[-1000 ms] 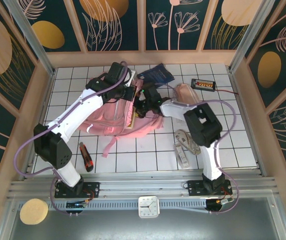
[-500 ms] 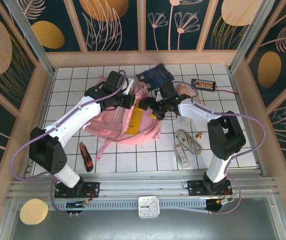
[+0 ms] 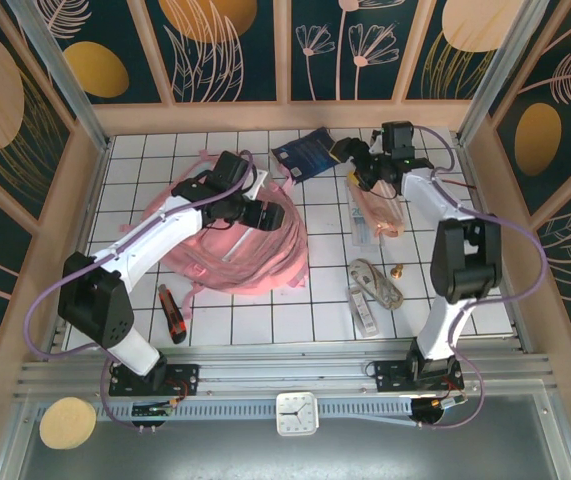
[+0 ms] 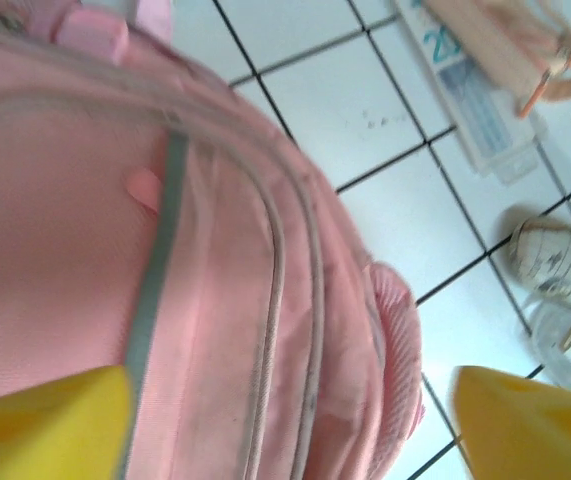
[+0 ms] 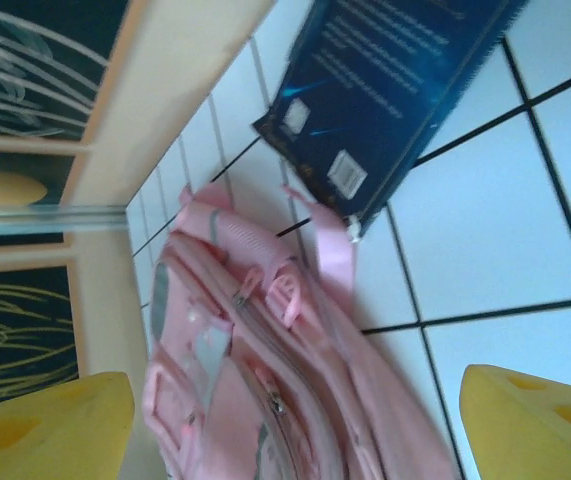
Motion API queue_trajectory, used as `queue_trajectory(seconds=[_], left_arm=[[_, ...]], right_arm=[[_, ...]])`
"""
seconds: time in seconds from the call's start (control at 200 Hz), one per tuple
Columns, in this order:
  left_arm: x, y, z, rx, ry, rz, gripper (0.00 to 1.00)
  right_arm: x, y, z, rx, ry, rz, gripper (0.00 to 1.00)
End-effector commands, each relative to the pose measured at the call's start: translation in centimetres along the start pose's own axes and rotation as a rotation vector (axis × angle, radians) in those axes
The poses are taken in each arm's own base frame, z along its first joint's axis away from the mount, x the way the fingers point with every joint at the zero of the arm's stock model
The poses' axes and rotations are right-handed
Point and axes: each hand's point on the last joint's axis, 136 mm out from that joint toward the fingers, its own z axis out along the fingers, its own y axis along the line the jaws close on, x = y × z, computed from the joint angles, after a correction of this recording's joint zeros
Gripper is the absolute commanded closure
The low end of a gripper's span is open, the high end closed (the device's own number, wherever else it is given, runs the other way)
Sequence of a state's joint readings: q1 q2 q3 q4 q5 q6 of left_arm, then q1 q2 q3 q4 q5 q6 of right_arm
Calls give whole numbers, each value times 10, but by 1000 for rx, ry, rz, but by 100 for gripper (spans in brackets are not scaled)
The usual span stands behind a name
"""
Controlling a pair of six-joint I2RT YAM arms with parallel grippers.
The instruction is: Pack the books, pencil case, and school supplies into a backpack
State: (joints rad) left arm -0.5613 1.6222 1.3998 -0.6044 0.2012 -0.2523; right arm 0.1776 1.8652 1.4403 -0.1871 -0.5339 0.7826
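White tiled table, dark floral walls

White tiled tabletop, dark floral walls

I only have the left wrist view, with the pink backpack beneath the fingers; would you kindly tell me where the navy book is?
Observer: The navy book lies flat on the tiles near the far wall, just beyond the backpack.
Operator: Thank you. How is the right gripper placed?
Observer: The right gripper hovers open just to the right of that book, with nothing between its fingers.
Operator: Is anything lying near the left arm's base?
Observer: Yes, a red-and-black utility knife lies on the tiles there, on the near side of the backpack.
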Motion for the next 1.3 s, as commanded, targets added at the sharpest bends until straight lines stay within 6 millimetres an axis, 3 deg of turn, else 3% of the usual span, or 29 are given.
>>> queue_trajectory(seconds=[0.0,0.075,0.085,0.2,0.295,0.44,0.67,0.836,1.026,1.171,1.296], left_arm=[[-73,-17,-27,45,-220,-47,1],[-117,-13,-29,35,-341,-128,1],[-119,-9,-21,29,-338,-143,1],[-163,7,-3,42,-478,-259,2],[-176,22,31,48,-504,-325,1],[-189,28,83,120,-508,-394,1],[-226,59,130,135,-544,-502,1],[-232,86,162,118,-515,-626,1],[-199,121,199,66,-445,-813,1],[-186,129,222,72,-397,-883,1],[-174,130,240,100,-356,-949,1]], right_arm=[[-19,-15,29,-18,-1,12,15],[-43,-23,41,16,-61,-77,14],[-46,-23,42,17,-70,-89,14],[-80,-34,56,12,-167,-178,14],[-104,-44,67,-1,-218,-210,14],[-138,-55,82,-24,-273,-253,14],[-173,-66,130,-91,-228,-211,14],[-176,-76,149,-138,-228,-148,14],[-155,-82,171,-163,-151,-122,14],[-133,-84,182,-173,-71,-116,14],[-110,-71,187,-182,3,-173,14]])
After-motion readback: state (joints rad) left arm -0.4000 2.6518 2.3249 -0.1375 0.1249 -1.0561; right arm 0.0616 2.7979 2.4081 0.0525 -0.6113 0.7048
